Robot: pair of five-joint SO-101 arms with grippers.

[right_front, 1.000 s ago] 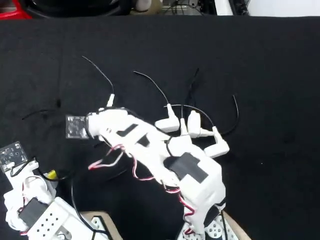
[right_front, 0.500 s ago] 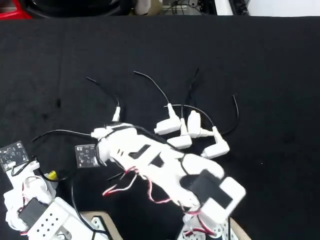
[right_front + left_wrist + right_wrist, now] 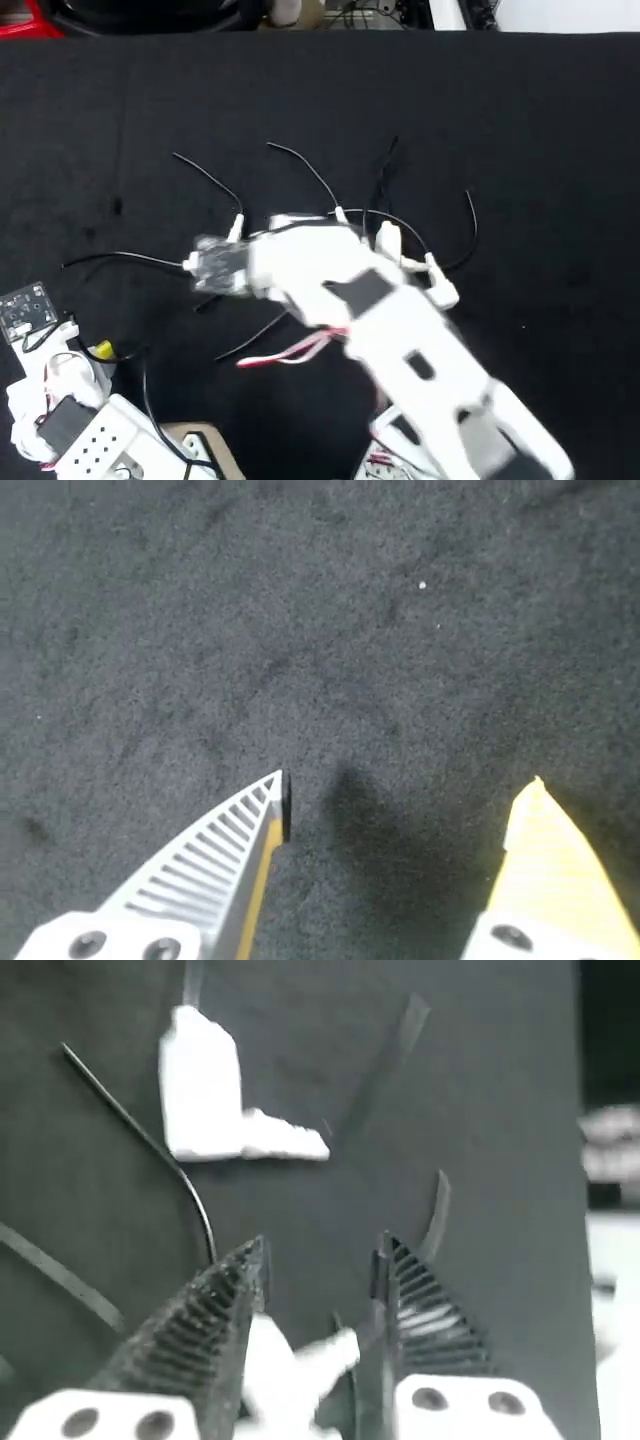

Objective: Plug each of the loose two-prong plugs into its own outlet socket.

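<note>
Alignment matters: right claw (image 3: 320, 1250), jaws narrowly parted, seems to be over plug (image 3: 300, 1358); prongs already in white block (image 3: 200, 1090).

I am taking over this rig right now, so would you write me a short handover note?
Left gripper: open over bare black cloth, holding nothing.
Right gripper: partly open over a white plug with a trailing black wire; in the high view it is left of centre.
Things: another wired plug sits in its socket close to it; white connector pieces cluster beside the right arm, partly hidden by it.
Done: both these plugs are seated; I cannot tell which other pieces are mated.
Left: I cannot tell whether any plug is still loose.
</note>
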